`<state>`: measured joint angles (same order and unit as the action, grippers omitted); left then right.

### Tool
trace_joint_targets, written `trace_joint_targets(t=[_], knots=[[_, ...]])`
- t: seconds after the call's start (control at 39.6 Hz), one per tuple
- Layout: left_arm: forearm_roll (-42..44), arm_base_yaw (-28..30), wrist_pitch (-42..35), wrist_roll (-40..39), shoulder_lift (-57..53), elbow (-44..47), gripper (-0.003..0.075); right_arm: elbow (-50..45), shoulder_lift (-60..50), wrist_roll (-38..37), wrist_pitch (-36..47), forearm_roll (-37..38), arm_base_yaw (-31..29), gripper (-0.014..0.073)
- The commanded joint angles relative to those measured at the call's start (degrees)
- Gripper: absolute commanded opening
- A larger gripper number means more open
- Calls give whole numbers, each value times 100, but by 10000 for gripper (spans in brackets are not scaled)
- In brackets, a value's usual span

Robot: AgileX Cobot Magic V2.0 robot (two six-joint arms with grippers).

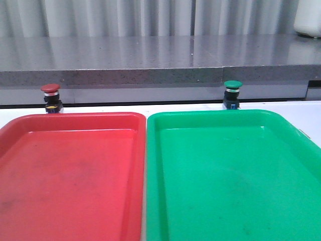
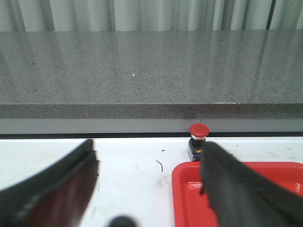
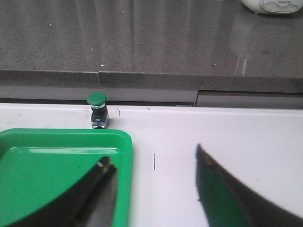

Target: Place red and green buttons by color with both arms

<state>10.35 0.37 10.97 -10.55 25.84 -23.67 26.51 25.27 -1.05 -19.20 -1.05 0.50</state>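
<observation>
The red button stands upright on the white table just behind the red tray's far left corner. It also shows in the left wrist view, behind the tray corner. The green button stands upright behind the green tray's far rim. It shows in the right wrist view too, behind the tray. My left gripper is open and empty, well short of the red button. My right gripper is open and empty, short of the green button and to its side. Neither arm shows in the front view.
The two trays lie side by side and fill the near table. A grey stone ledge runs along the back right behind the buttons. A white object sits on the ledge at far right. Bare white table lies beside the green tray.
</observation>
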Motion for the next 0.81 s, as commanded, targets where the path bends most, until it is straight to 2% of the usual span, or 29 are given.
trace_joint_targets(t=[0.0, 0.03, 0.28, 0.4, 0.58, 0.78], knots=[[12, -30, -490, -29, 63, -232, 706, 209, 64, 17, 438, 15, -27, 650], [12, -30, -490, -29, 63, -232, 703, 209, 64, 17, 438, 15, -27, 668], [-64, -30, -506, -29, 63, -221, 606, 209, 64, 17, 438, 15, -27, 652], [-91, -30, -833, -29, 335, -221, 563, 209, 64, 17, 438, 15, -27, 652], [-238, -37, -1097, -29, 1500, -617, 553, 209, 64, 17, 438, 15, -27, 652], [-261, -329, -552, -29, 3173, -1763, 553, 209, 64, 17, 438, 15, -27, 652]])
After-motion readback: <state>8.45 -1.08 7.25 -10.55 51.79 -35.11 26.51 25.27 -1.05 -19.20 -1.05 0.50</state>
